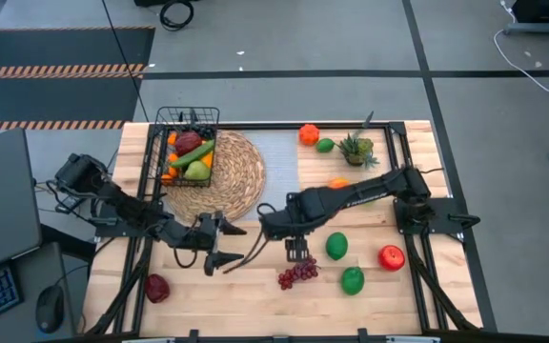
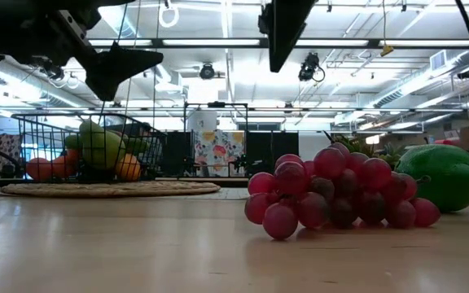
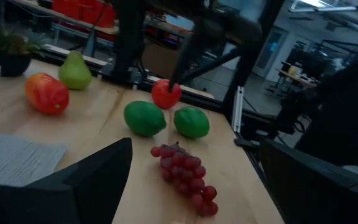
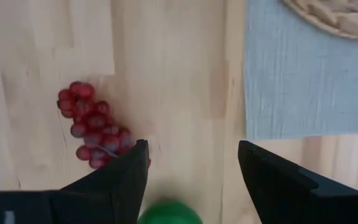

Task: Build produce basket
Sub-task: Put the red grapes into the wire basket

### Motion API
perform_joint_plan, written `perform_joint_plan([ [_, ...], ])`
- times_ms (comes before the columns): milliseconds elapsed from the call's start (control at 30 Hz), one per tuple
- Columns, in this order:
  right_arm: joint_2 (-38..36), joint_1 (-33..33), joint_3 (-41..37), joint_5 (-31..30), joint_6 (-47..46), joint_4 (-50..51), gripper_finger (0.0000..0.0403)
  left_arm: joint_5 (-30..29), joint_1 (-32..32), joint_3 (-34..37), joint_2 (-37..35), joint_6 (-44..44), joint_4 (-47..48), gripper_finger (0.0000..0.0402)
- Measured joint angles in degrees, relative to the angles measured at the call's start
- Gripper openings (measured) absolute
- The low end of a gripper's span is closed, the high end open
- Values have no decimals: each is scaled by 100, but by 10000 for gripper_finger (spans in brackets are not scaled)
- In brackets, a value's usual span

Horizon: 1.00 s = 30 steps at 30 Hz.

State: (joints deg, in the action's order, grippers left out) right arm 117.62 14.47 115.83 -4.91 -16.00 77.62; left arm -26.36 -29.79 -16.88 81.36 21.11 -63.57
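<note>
Pale wood planks are making up the table (image 1: 255, 291), with a grey concrete floor lying beyond it. At the far left, the basket (image 1: 187, 152) is sitting on the edge of a round straw mat (image 1: 225, 176), already holding a dark red piece, a cucumber, green and orange fruit. A grey cloth (image 1: 284, 157) is lying just right of the mat.

The right gripper (image 1: 298, 250) is hanging above the bare wood just beyond the grapes (image 1: 296, 274), its fingers (image 4: 114, 180) standing apart with nothing between them; the wrist view is showing the grapes beside one finger, not touching it. The left gripper (image 1: 219, 255) is hovering over the near middle of the table, left of the grapes, its fingers spread wide and holding nothing.

Two limes (image 1: 336, 246) (image 1: 352, 280) are resting right of the grapes, and a red apple (image 1: 391, 256) is sitting farther right. A dark red fruit (image 1: 157, 287) is lying at the near left corner. At the far side, an orange (image 1: 309, 134) and a lime (image 1: 325, 145) are sitting beside a potted plant (image 1: 357, 149). An orange-red mango (image 1: 338, 182) is showing partly behind the right arm.
</note>
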Motion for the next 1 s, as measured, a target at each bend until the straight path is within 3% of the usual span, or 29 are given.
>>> perform_joint_plan([
  [300,-192,343,-1190,-257,-172,-805,252,-609,-407,0,0,223,39,357],
  [467,-686,401,-2312,86,-480,-2211,252,-858,-552,0,2,181,47,357],
  [600,-1010,431,-3013,279,-713,-2650,252,-862,-552,0,2,178,47,357],
  [767,-1383,655,-3453,338,-539,-2893,252,-975,-546,0,2,72,46,357],
  [1000,-1342,1006,-3920,523,-747,-3103,252,-998,-544,0,2,69,45,357],
])
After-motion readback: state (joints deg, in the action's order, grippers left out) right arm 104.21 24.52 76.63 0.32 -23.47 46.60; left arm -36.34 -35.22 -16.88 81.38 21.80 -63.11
